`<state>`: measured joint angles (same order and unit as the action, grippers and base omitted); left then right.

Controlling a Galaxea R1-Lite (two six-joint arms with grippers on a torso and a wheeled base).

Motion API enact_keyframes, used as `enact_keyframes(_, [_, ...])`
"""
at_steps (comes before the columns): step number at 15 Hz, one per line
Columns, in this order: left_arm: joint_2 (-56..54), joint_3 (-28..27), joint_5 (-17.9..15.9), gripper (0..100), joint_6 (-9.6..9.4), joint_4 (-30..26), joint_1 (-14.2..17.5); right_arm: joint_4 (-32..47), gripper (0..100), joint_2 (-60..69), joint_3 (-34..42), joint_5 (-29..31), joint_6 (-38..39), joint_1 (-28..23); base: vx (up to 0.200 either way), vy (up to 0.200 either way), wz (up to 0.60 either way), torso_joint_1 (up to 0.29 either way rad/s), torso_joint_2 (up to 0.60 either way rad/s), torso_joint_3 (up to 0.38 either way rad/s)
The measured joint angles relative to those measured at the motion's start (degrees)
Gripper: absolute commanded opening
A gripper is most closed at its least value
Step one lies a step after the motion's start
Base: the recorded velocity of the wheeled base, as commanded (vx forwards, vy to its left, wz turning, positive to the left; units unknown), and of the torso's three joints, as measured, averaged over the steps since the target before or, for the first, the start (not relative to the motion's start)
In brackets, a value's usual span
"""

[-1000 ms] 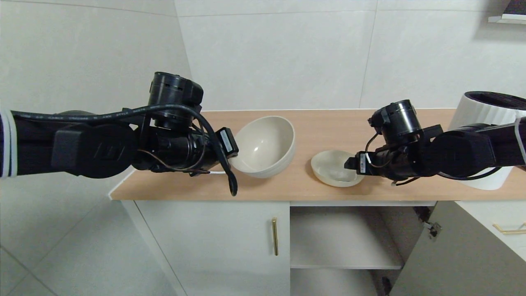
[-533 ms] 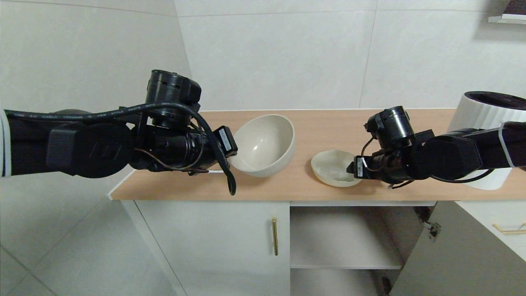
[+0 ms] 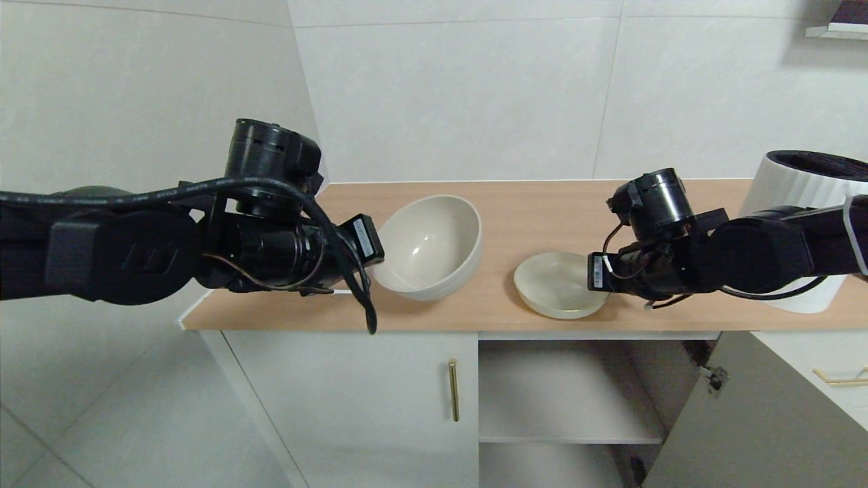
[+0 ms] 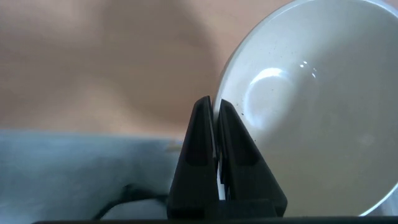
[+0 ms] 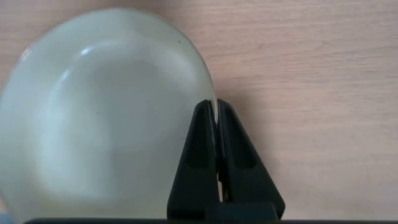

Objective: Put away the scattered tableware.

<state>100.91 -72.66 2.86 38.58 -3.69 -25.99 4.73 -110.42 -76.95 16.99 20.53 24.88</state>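
On the worktop (image 3: 542,203), my left claw (image 4: 216,109) is clamped on the rim of the large bowl (image 3: 430,247), and my right claw (image 5: 216,109) is clamped on the small dish (image 3: 559,285).

No lettering can be read. A white sticker (image 3: 367,238) on the mount behind the left gripper (image 4: 216,109) and a second sticker (image 3: 597,272) behind the right gripper (image 5: 216,107) carry print too small to make out. Pale lettering runs along the black cable (image 3: 224,184) over the left arm but is illegible. A raised mark (image 3: 139,257) on that arm's round cover cannot be deciphered.
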Motion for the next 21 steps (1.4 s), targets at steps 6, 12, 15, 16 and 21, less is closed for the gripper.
enact_keyframes(6, [-10.05, 9.23, -0.16, 0, -6.07, 0.13, 0.37, 7.75, 0, 11.47, 3.52, -8.63, 1.22, -0.57, 0.000, 0.000, 0.00, 0.000, 0.00, 0.000])
enact_keyframes(12, [-19.91, 18.25, -0.93, 0, -7.50, 0.28, 0.26, 11.23, 0, 22.60, 10.45, -13.99, 3.22, -0.61, 0.000, 0.000, 0.00, 0.000, 0.00, 0.000])
enact_keyframes(15, [-22.03, 20.13, -0.93, 0, -7.57, 0.35, 0.24, 11.61, 0, 25.34, 14.17, -14.15, 3.12, -0.46, 0.000, 0.000, 0.00, 0.000, 0.00, 0.000])
enact_keyframes(16, [-22.20, 20.35, -0.93, 0, -7.55, 0.35, 0.24, 11.69, 0, 25.98, 15.07, -14.18, 3.08, -0.46, -0.200, 0.000, 0.00, 0.007, 0.01, 0.007])
enact_keyframes(21, [-20.93, 20.70, -0.90, 0, -7.44, 0.37, 0.15, 11.30, 0, 27.32, 16.36, -14.15, 2.86, -0.44, -0.160, 0.000, 0.00, 0.003, 0.00, 0.001])
